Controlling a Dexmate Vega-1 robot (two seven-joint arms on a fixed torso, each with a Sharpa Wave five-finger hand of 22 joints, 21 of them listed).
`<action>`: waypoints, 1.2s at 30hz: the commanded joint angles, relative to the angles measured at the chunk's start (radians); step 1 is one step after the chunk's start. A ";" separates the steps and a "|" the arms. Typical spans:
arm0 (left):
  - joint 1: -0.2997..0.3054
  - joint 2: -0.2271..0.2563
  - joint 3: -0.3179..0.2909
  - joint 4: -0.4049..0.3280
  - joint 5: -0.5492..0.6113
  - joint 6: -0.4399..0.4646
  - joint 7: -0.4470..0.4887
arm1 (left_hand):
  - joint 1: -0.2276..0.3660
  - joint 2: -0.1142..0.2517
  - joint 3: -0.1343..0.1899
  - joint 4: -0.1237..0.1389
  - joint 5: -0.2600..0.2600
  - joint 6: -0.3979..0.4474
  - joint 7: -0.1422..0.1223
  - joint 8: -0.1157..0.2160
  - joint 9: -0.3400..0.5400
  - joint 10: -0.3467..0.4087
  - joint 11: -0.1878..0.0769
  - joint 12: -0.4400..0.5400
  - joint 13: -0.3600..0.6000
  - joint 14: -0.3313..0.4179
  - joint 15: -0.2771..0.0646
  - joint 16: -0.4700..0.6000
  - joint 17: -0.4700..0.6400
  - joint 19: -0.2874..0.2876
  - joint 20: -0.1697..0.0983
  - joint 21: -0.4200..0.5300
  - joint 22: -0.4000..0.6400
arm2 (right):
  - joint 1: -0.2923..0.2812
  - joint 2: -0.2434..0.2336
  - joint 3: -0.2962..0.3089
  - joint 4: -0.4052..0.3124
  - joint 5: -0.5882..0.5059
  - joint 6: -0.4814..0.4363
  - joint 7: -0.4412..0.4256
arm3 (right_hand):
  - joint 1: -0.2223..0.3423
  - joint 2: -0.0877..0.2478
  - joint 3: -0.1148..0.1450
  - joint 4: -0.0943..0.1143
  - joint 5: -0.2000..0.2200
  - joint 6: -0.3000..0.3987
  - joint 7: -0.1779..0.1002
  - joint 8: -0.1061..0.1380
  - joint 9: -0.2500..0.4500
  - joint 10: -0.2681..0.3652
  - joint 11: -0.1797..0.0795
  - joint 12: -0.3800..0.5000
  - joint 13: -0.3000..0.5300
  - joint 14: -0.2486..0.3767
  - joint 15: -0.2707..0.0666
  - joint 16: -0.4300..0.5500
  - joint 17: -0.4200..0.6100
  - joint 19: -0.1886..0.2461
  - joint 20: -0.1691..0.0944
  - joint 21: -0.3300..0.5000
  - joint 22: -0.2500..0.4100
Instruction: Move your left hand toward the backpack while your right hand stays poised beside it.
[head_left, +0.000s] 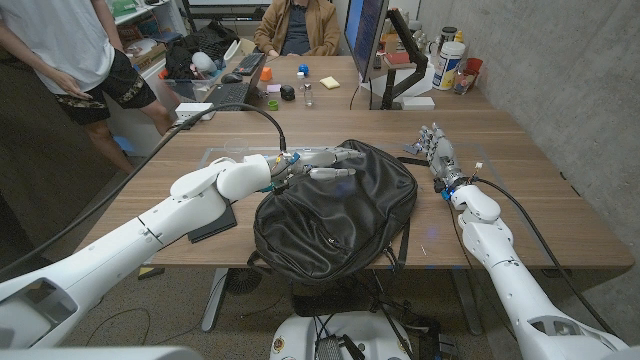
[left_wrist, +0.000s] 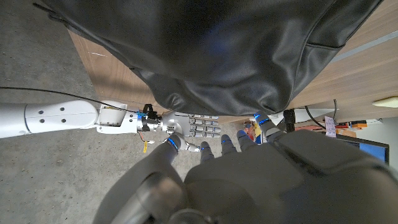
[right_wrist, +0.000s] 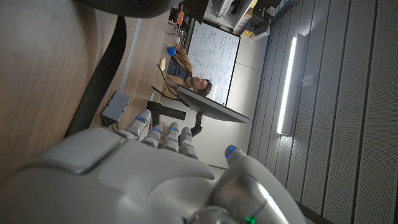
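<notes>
head view first: the wooden table (head_left: 520, 180) runs wide across the room, and the black backpack (head_left: 335, 215) lies slumped near its front edge, in the middle, between the two arms. the left hand (head_left: 325, 162) is over the bag's far upper edge, fingers stretched out and apart, holding nothing; whether they touch the leather i can't tell. the right hand (head_left: 437, 152) stands to the bag's right, apart from it, fingers upright and spread, empty. by my reading the reach is nearly finished, and the next move calls only for the left hand to settle lightly on the bag while the right keeps its post.

left wrist view gives what the head camera can't: the backpack's (left_wrist: 217, 56) dark upper face, seen upside down, as it lies on the table, with the left hand's fingers (left_wrist: 227, 144) just short of it and the right hand (left_wrist: 189, 124) waiting beyond. right wrist view catches a strap (right_wrist: 99, 81) lying on the wood beside the right hand (right_wrist: 155, 168).
</notes>
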 joint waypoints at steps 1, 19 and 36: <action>-0.001 0.005 0.004 -0.003 -0.002 0.009 -0.016 | 0.009 0.003 -0.005 0.000 0.006 -0.007 -0.005 -0.001 0.004 -0.018 0.002 0.002 0.004 -0.031 0.003 0.002 0.003 -0.041 0.006 -0.003 0.005 | 0.000 0.000 -0.003 0.000 -0.002 -0.002 -0.002 | 0.005 0.103 0.005 -0.001 0.007 -0.001 -0.002 0.005 0.003 -0.003 -0.007 0.006 0.005 -0.007 -0.028 -0.002 0.002 0.004 -0.081 -0.002 0.003; -0.009 0.005 0.009 0.003 -0.005 0.011 -0.028 | 0.011 0.003 -0.007 0.000 0.008 -0.012 -0.005 0.002 0.004 -0.023 0.004 0.004 0.004 -0.035 0.005 0.003 0.003 -0.044 0.013 -0.007 0.006 | 0.002 0.000 -0.005 0.001 -0.004 -0.006 -0.003 | 0.005 0.103 0.005 -0.001 0.007 -0.002 -0.002 0.005 0.003 -0.004 -0.007 0.006 0.005 -0.007 -0.029 -0.002 0.001 0.005 -0.081 -0.006 0.003; -0.025 0.005 0.018 0.031 -0.016 -0.004 -0.045 | 0.014 0.003 -0.009 -0.002 0.009 -0.017 -0.005 0.003 0.004 -0.031 0.002 0.004 0.004 -0.040 0.004 0.003 0.003 -0.048 0.019 -0.010 0.006 | 0.009 0.006 -0.009 0.010 -0.012 -0.005 -0.014 | 0.006 0.102 0.006 -0.002 0.008 -0.002 -0.002 0.005 0.003 -0.003 -0.007 0.007 0.005 -0.006 -0.028 -0.002 0.001 0.007 -0.081 -0.011 0.003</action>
